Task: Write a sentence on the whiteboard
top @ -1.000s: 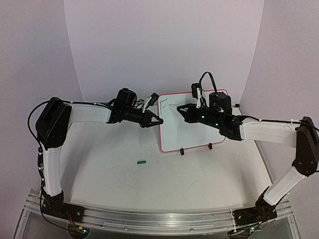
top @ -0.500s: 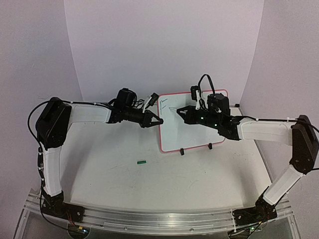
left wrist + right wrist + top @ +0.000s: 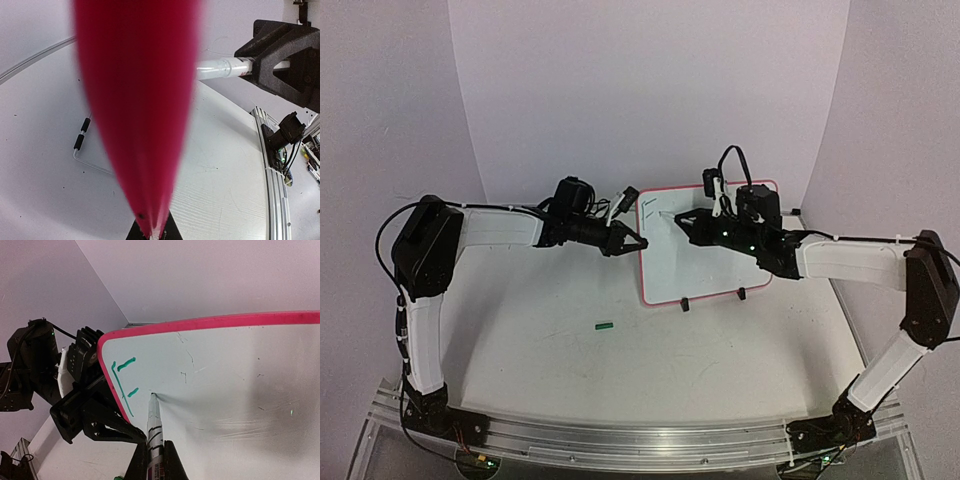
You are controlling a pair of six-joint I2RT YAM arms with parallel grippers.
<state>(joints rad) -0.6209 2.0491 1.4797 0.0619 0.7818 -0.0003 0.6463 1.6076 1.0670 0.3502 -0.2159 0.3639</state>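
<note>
The whiteboard (image 3: 710, 262) with its red-pink rim stands tilted at the back. Of the sentence, only a green "F" (image 3: 122, 379) shows, near the board's top left corner. My left gripper (image 3: 638, 243) is shut on the board's left rim, which fills the left wrist view as a blurred red band (image 3: 137, 100). My right gripper (image 3: 682, 218) is shut on a silver marker (image 3: 154, 426). The marker's tip touches the board just right of the "F". The board also shows in the right wrist view (image 3: 235, 370).
A small green marker cap (image 3: 605, 324) lies on the table in front of the board. The board's two black feet (image 3: 686, 305) rest on the table. Walls close in behind and to the right of the board.
My right arm has shifted slightly, with the marker tip staying near the board's top left. The left gripper keeps its hold on the rim.
</note>
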